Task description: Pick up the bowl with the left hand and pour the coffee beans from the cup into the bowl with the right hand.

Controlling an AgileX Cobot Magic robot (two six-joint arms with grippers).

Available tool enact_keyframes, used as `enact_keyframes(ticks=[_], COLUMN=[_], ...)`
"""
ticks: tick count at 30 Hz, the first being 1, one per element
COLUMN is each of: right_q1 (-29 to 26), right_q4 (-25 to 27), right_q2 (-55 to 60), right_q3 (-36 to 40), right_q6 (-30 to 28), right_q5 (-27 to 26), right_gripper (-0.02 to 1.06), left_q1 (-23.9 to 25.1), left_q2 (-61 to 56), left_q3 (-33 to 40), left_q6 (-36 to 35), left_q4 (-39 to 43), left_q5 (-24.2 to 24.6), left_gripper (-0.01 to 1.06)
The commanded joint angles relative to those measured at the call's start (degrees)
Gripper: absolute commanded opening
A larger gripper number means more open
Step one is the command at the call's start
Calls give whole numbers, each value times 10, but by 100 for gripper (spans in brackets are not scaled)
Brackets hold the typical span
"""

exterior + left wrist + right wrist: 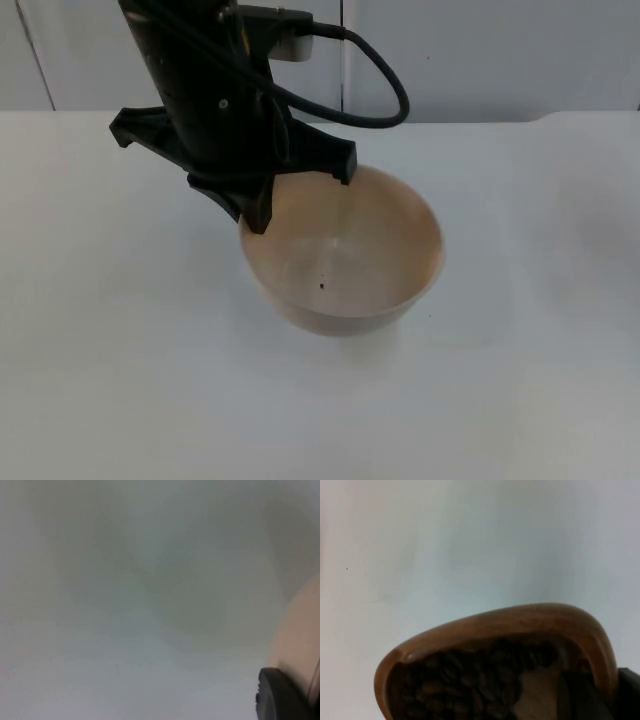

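A pale beige bowl (pixel 345 255) is at the table's middle, with one dark coffee bean (pixel 322 286) lying inside. My left gripper (pixel 258 215) comes down from the upper left and is shut on the bowl's left rim. In the left wrist view the bowl's wall (pixel 300 640) stands beside a black fingertip (pixel 280 697). A brown wooden cup (pixel 520 625) full of coffee beans (pixel 465 685) shows close up in the right wrist view. My right gripper (pixel 600 695) is shut on its rim, one finger inside and one outside.
The white table top (pixel 520 380) spreads around the bowl on all sides. The grey partition wall (pixel 500 50) closes off the far edge.
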Motion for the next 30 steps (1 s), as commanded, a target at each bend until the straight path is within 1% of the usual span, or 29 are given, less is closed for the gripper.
enact_keyframes(ticks=[1, 3, 7, 8, 9, 13, 15, 17, 19, 20, 24, 25, 26, 28, 30], right_q1=[0, 0, 43, 43, 55, 111, 120, 144, 162, 162, 205, 205, 213, 239, 247], right_q4=[13, 16, -3, -3, -8, -53, -61, -65, -65, -65, -65, -65, -66, -82, -88], right_q2=[-6, -6, -6, -6, -6, -2, 5, 26, 47, 47, 102, 102, 114, 147, 157], right_q3=[0, 0, 0, 0, 0, -1, -8, -28, -53, -53, -116, -116, -132, -177, -190], right_q6=[-5, -5, 0, 0, 6, 45, 50, 55, 57, 57, 66, 66, 67, 77, 81], right_q5=[10, 12, 20, 20, 18, 19, 29, 48, 48, 48, 48, 48, 48, 48, 48], right_gripper=[0, 0, 0, 0, 0, 0, 0, 0, 0, 0, 0, 0, 0, 0, 0], left_q1=[-2, -2, -2, -2, -2, -2, -2, -2, -2, -2, -2, -2, -2, -2, -2], left_q2=[-1, -1, -1, -1, -1, -1, -1, -1, -1, -1, -1, -1, -1, -1, -1], left_q3=[-3, -3, -3, -3, -3, -3, -3, -3, -3, -3, -3, -3, -3, -3, -3], left_q6=[-3, -3, -3, -3, -3, -3, -3, -3, -3, -3, -3, -3, -3, -3, -3], left_q4=[-8, -8, -8, -8, -8, -9, -9, -10, -11, -11, -11, -11, -13, -13, -13], left_q5=[-5, -5, -5, -5, -5, -5, -5, -5, -5, -5, -5, -5, -5, -5, -5], left_gripper=[0, 0, 0, 0, 0, 0, 0, 0, 0, 0, 0, 0, 0, 0, 0])
